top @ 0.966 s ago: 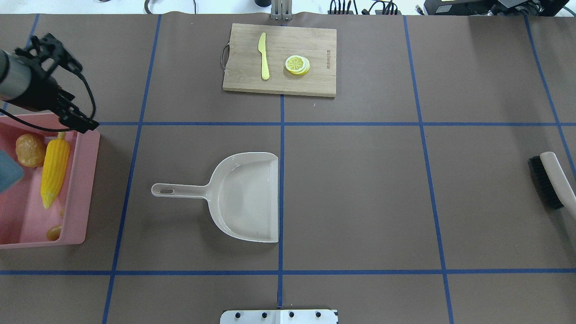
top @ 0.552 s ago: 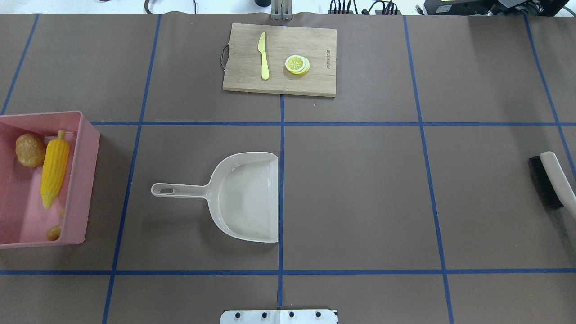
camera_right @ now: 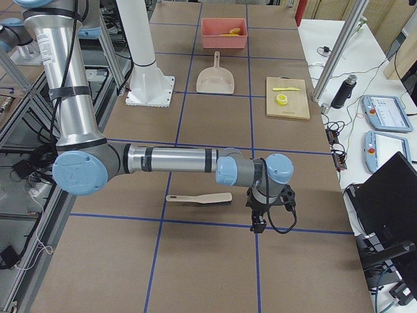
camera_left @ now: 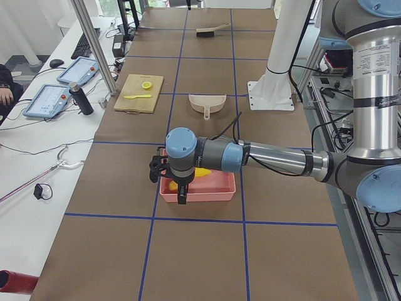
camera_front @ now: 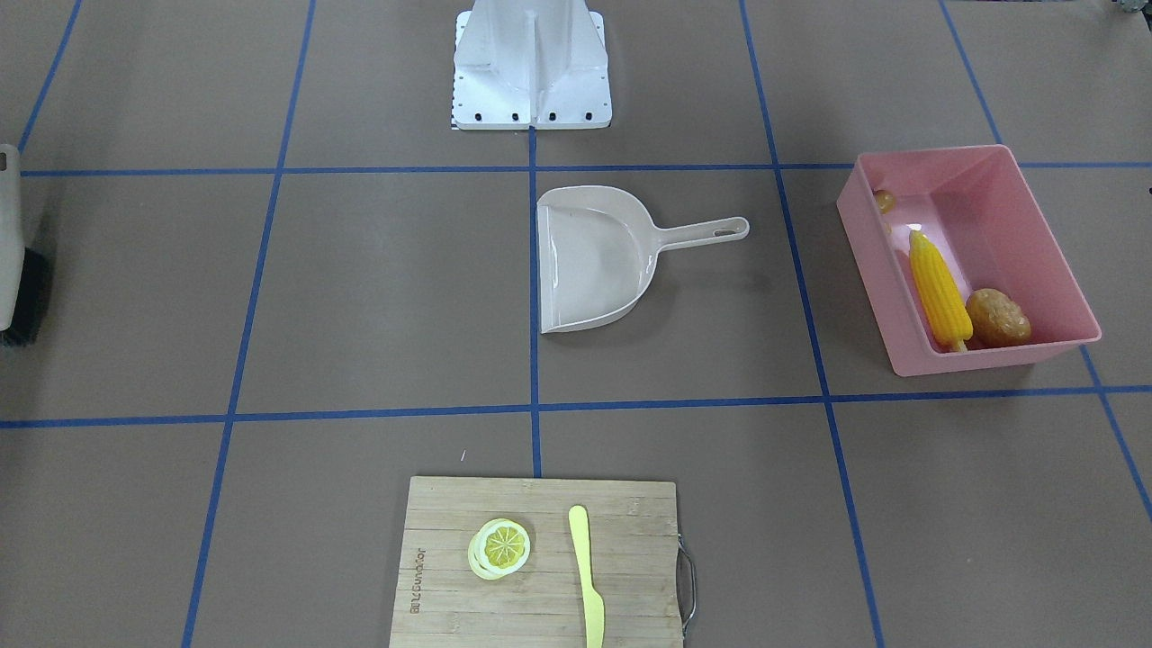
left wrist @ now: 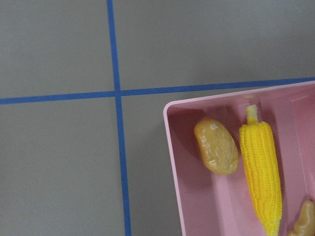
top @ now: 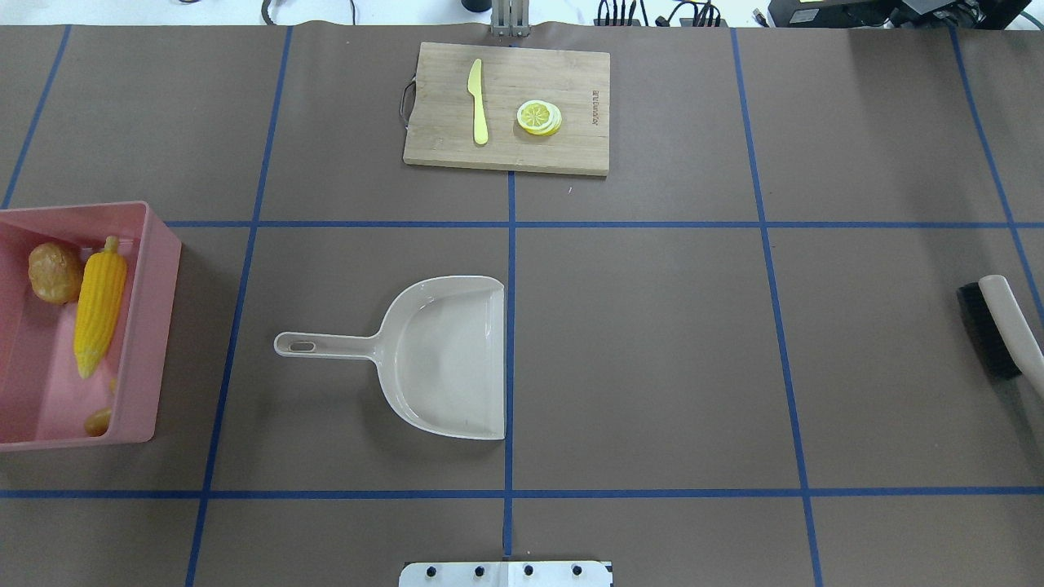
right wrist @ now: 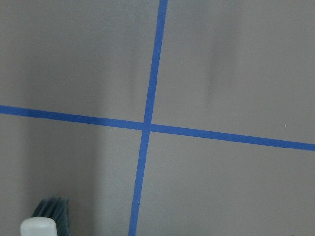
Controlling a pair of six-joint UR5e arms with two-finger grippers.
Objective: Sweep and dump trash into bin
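The pink bin [top: 151,326] stands at the table's left edge and also shows in the front-facing view [camera_front: 981,358]. In it lie the yellow corn cob [top: 99,314], the brown potato [top: 55,273] and the tan ginger root [top: 98,421]. The left wrist view looks down on the bin's corner [left wrist: 189,187] with the corn [left wrist: 261,172], potato [left wrist: 216,146] and ginger [left wrist: 304,221]. My left gripper [camera_left: 182,195] hangs over the bin's outer end, seen only in the exterior left view. My right gripper [camera_right: 258,222] hangs near the brush [camera_right: 199,197]. Both are open.
The beige dustpan [top: 444,359] lies empty mid-table, handle toward the bin. The brush [top: 999,326] lies at the right edge. A wooden cutting board [top: 506,106] at the far side carries a pale yellow knife [top: 478,102] and a lemon slice [top: 539,116].
My left arm, over the bin's far corner one second ago, has pulled out of the overhead view to the left. The bin, trash, dustpan and brush have not moved.
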